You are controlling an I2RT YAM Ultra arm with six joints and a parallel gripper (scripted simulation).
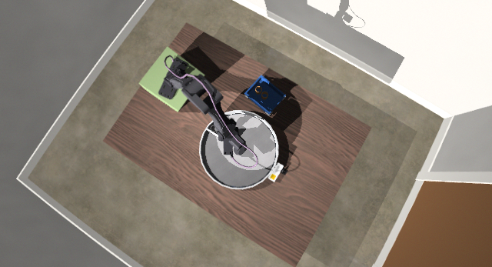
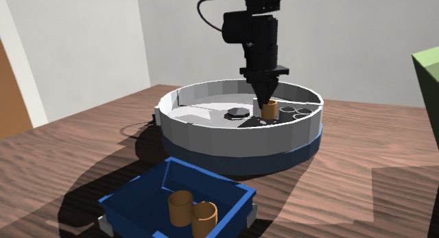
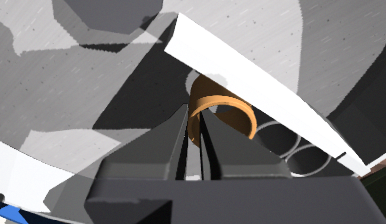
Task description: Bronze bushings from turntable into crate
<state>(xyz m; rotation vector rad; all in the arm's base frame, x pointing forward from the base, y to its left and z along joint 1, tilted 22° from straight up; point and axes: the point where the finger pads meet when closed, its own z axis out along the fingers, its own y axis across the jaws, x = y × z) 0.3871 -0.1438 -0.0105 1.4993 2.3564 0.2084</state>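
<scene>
My gripper [image 2: 264,105] [image 3: 193,112] is shut on the wall of a bronze bushing [image 2: 269,111] [image 3: 250,117], one finger inside the ring and one outside. The bushing hangs a little above the floor of the turntable [image 1: 238,178] [image 2: 240,142], close beside the white divider [image 2: 256,109] [image 3: 234,65]. Several steel bushings stand together on the turntable next to it; two open rims show in the wrist view, partly behind a finger. The blue crate [image 1: 277,101] [image 2: 192,176] holds two bronze bushings, one [image 2: 180,212] upright beside the other [image 2: 204,224].
A raised wall rings the turntable, between the gripper and the crate. A dark hub [image 2: 238,112] [image 3: 114,12] stands at its centre. A white box with a yellow patch [image 1: 273,176] sits at its outer edge. The arm's base stands on a green block [image 1: 154,78].
</scene>
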